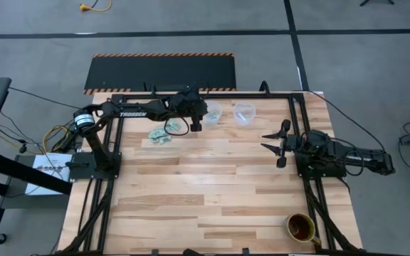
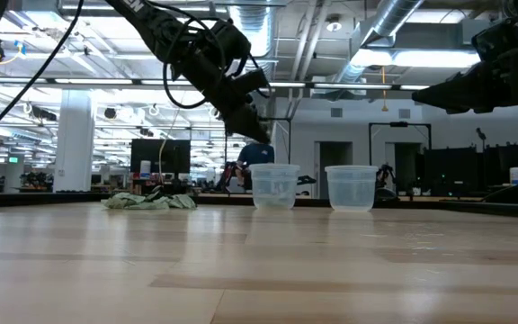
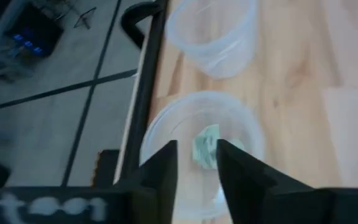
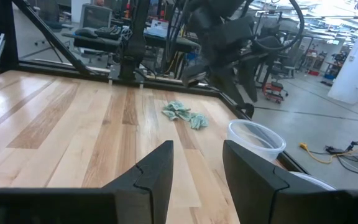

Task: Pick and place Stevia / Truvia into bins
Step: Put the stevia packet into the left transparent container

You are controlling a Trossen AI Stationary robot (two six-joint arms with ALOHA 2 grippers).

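Note:
A loose pile of pale green and white Stevia packets point(image 1: 161, 134) point(image 2: 149, 202) point(image 4: 184, 114) lies on the table near its far left. Two clear cups stand side by side at the far edge, the left one point(image 1: 212, 112) point(image 2: 274, 186) and the right one point(image 1: 243, 112) point(image 2: 352, 187). My left gripper point(image 1: 196, 123) point(image 3: 196, 152) hovers open just above the left cup's rim point(image 3: 248, 127). One packet point(image 3: 205, 148) shows inside that cup, beyond the gap between the fingers. My right gripper point(image 1: 275, 146) point(image 4: 197, 162) waits open at the table's right side.
A brown amber cup point(image 1: 301, 227) stands at the near right corner. The black frame rail point(image 1: 212, 94) runs along the far edge, right behind the cups. Bare wooden tabletop point(image 1: 212, 185) stretches across the middle and near side.

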